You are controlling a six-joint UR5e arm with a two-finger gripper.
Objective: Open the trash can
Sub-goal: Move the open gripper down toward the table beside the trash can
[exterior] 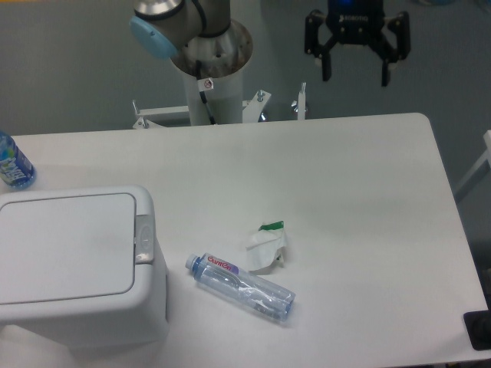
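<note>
The trash can (pixel 77 264) is a boxy white bin at the table's near left, its flat lid (pixel 65 245) lying closed. A small grey latch (pixel 145 239) sits on the rim at the lid's right edge. My gripper (pixel 357 73) hangs high at the back right, beyond the table's far edge and far from the bin. Its black fingers (pixel 325 67) are spread apart with nothing between them.
A clear plastic bottle (pixel 242 286) lies on its side right of the bin. A crumpled white wrapper with a green edge (pixel 266 249) rests just behind it. Another bottle with a blue label (pixel 11 162) stands at the left edge. The arm's base column (pixel 211 73) rises behind the table.
</note>
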